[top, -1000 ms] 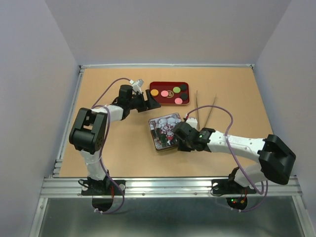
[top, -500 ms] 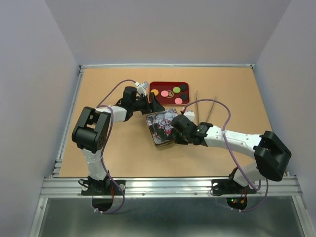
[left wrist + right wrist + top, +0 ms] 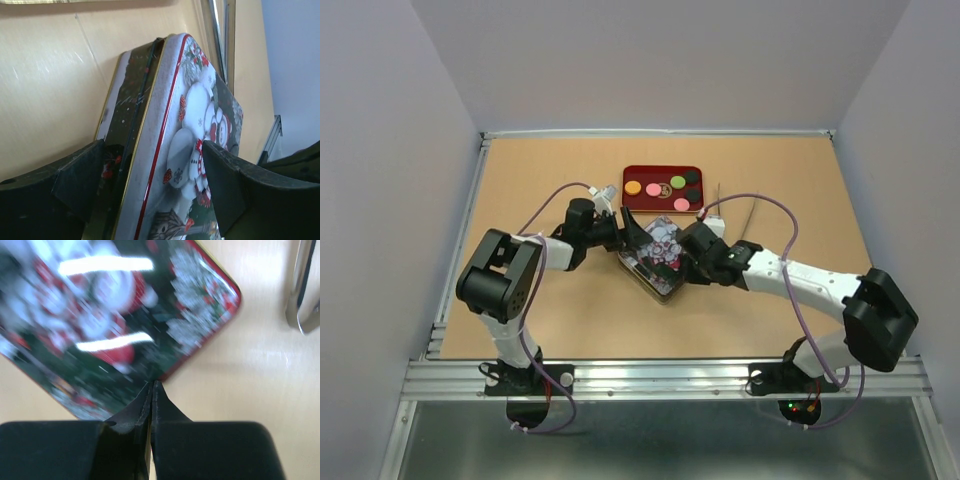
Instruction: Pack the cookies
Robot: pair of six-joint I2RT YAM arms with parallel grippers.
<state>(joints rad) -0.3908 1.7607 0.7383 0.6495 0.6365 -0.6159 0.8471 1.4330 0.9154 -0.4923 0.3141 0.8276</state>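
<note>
The cookies [image 3: 654,189], small orange, pink, green and dark discs, lie in a red tray [image 3: 663,170] at the back of the table. A Christmas tin with a snowman lid [image 3: 658,252] sits just in front of the tray, tilted. My left gripper [image 3: 632,232] grips the tin's left end; in the left wrist view the tin [image 3: 165,130] fills the gap between the gripper's [image 3: 154,185] fingers. My right gripper [image 3: 688,252] is shut, and its tips [image 3: 152,384] touch the edge of the tin's lid [image 3: 100,315].
Metal tongs [image 3: 735,215] lie right of the tin, seen also in the right wrist view [image 3: 302,290]. The table's raised rim runs round the back and sides. The right arm stretches across the front right of the table.
The tin has slid back and left toward the tray, pushed along with my right gripper. My left gripper has swung down from the tray's left end onto the tin, which is now tilted.
</note>
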